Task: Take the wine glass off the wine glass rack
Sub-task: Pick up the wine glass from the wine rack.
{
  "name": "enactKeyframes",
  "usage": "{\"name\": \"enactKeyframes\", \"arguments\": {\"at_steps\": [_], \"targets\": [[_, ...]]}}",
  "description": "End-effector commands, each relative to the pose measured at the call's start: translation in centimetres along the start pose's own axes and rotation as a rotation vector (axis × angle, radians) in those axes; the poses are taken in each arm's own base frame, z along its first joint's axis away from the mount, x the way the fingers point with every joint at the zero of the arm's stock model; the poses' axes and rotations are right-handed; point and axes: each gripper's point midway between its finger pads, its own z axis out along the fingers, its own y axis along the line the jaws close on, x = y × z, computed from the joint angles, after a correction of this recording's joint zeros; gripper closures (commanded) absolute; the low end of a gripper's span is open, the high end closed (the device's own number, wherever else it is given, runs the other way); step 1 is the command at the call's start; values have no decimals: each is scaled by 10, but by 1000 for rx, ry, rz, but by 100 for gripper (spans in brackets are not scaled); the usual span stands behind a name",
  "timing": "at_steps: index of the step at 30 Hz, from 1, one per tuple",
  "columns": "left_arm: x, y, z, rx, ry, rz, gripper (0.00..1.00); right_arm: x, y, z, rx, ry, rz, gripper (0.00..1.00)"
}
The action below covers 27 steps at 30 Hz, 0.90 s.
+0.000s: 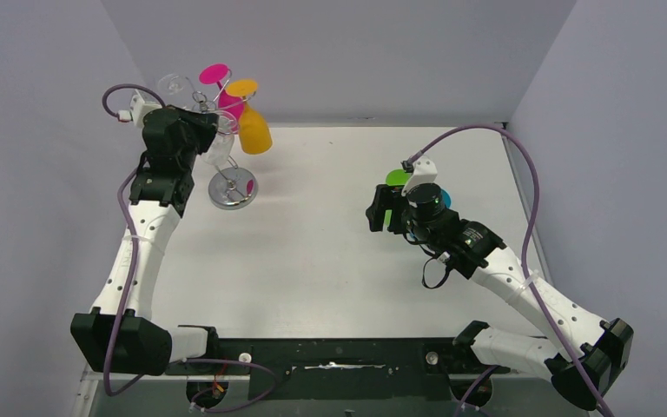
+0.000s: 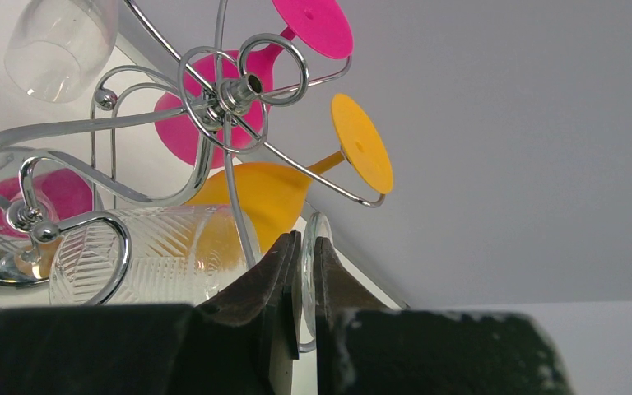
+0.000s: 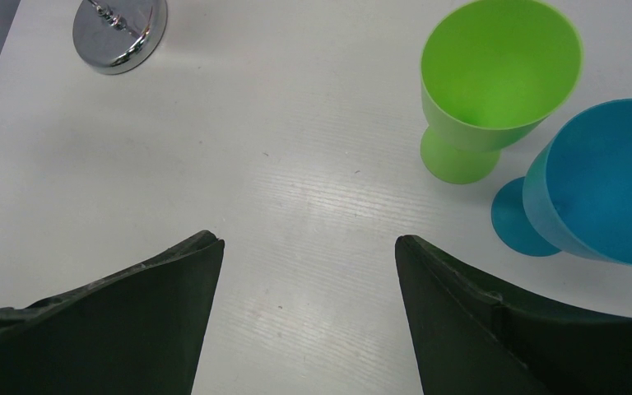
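The wine glass rack (image 1: 232,188) stands at the table's far left; its scroll arms and hub (image 2: 239,90) fill the left wrist view. A clear ribbed wine glass (image 2: 148,255) hangs on it, bowl down in the top view (image 1: 221,146). My left gripper (image 2: 306,239) is up at the rack (image 1: 214,130), shut on this glass's clear round foot (image 2: 319,234), edge-on between the fingers. A pink glass (image 2: 189,132), a yellow glass (image 2: 255,193) and another clear glass (image 2: 62,41) also hang there. My right gripper (image 3: 309,243) is open and empty over the table (image 1: 382,213).
A green cup (image 3: 498,74) and a blue cup (image 3: 601,181) stand upright on the table by my right gripper, partly hidden under it in the top view. The rack's shiny base (image 3: 120,29) shows far left. Grey walls close the back and sides.
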Motion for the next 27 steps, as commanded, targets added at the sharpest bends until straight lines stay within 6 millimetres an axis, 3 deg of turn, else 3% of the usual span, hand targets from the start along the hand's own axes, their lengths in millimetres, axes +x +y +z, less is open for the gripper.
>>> {"name": "enactKeyframes", "arguments": {"at_steps": [1, 12, 27], "targets": [[-47, -69, -20, 235, -167, -86, 100, -16, 1, -3, -2, -49, 4, 22], [-64, -67, -34, 268, -256, -259, 100, -14, 3, -2, -12, -39, 4, 22], [-43, -81, -21, 340, -188, -296, 100, -13, 1, -3, -5, -43, 6, 22]]}}
